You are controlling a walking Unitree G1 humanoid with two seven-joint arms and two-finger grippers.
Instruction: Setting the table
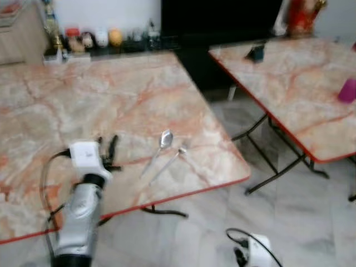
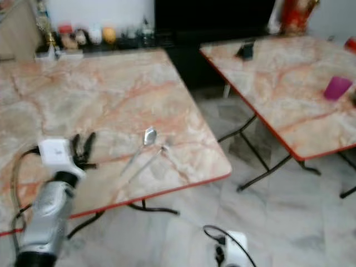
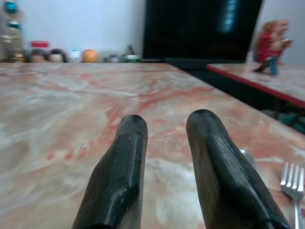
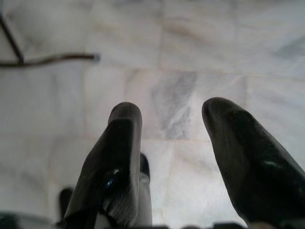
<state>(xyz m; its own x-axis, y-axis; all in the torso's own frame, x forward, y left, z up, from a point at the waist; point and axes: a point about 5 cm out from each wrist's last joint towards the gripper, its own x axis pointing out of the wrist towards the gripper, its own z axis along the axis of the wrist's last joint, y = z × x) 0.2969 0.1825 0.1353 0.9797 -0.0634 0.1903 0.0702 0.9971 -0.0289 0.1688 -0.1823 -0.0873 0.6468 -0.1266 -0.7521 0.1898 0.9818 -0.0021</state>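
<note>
A silver spoon [image 1: 162,144] and a fork [image 1: 170,160] lie side by side near the front right of the marble-patterned table [image 1: 111,94]. My left gripper [image 1: 108,147] hovers low over the table just left of the spoon, open, with nothing between its fingers. In the left wrist view its black fingers [image 3: 125,176] point across the tabletop, and the fork [image 3: 291,180] and the spoon's bowl [image 3: 248,155] lie just off to one side. My right gripper [image 4: 174,109] hangs low beside the table's front edge over the tiled floor, open and holding nothing.
A second marble table [image 1: 289,94] stands to the right across a gap of grey tiled floor [image 1: 300,222]; it holds a pink cup [image 1: 347,90] and a dark object [image 1: 256,53], and a red figurine [image 1: 303,16] stands behind it. Small jars and ornaments [image 1: 94,39] stand beyond the first table's far edge.
</note>
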